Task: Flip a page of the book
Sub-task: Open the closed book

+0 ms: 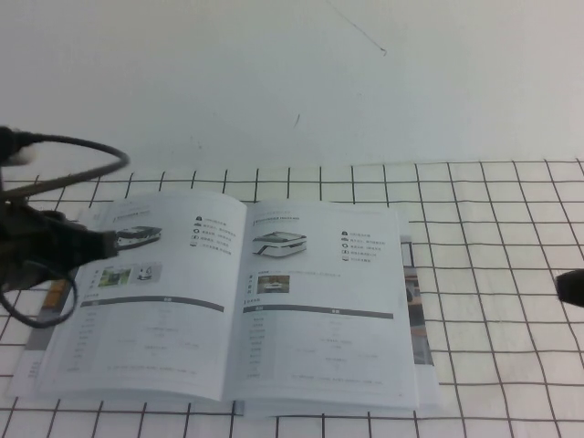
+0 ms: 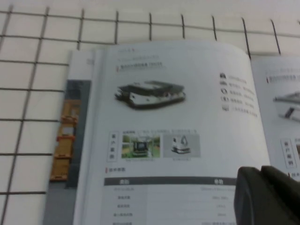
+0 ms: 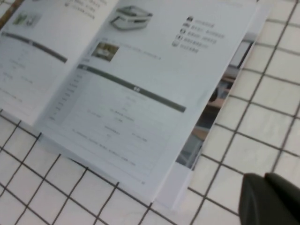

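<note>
The book (image 1: pixel 173 310) lies open and flat on the grid-lined table (image 1: pixel 493 237). Its right-hand leaf, the page (image 1: pixel 328 338), shows a flat white machine (image 1: pixel 283 242) above a grey-barred table. The page also shows in the right wrist view (image 3: pixel 140 108). The left leaf shows a small wheeled vehicle (image 2: pixel 150 93). My left gripper (image 1: pixel 108 243) is shut and hovers over the left leaf's outer edge; it shows in its wrist view (image 2: pixel 260 172). My right gripper (image 1: pixel 570 287) is shut and empty, well right of the book, over bare table in its wrist view (image 3: pixel 263 180).
Lower leaves with colour photos stick out past the book's right edge (image 1: pixel 418 310) and left edge (image 2: pixel 65 140). A white wall (image 1: pixel 292 73) stands behind the table. A black cable (image 1: pixel 82 146) loops above my left arm.
</note>
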